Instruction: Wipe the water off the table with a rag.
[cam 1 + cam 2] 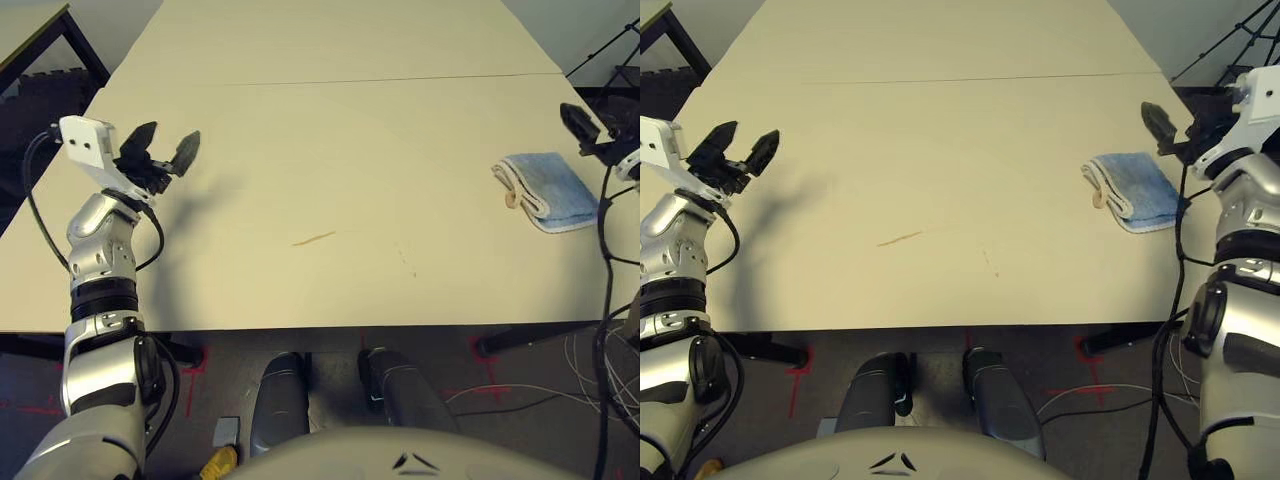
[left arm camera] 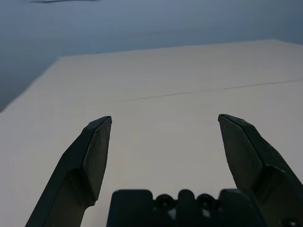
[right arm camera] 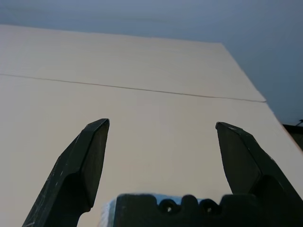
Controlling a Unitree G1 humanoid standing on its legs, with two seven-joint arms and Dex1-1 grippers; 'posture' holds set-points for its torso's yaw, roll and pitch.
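My tabletop point(image 1: 330, 150) is pale beige with a thin dark seam; the rag point(image 1: 548, 190) is light blue, whitish at the hem — the water point(image 1: 313, 238) a brownish-orange streak. My left tool point(image 1: 160, 150) is black.

There was one table point(image 1: 330, 150), crossed by a single thin seam line point(image 1: 400, 78). One folded blue rag point(image 1: 1132, 188) lay on it. The water point(image 1: 314, 238) showed as one clear brownish streak plus a couple of fainter specks nearby, too small to count surely. Two grippers were in view, the left gripper point(image 1: 163, 147) and the right gripper point(image 3: 161, 151), each with two black fingers.
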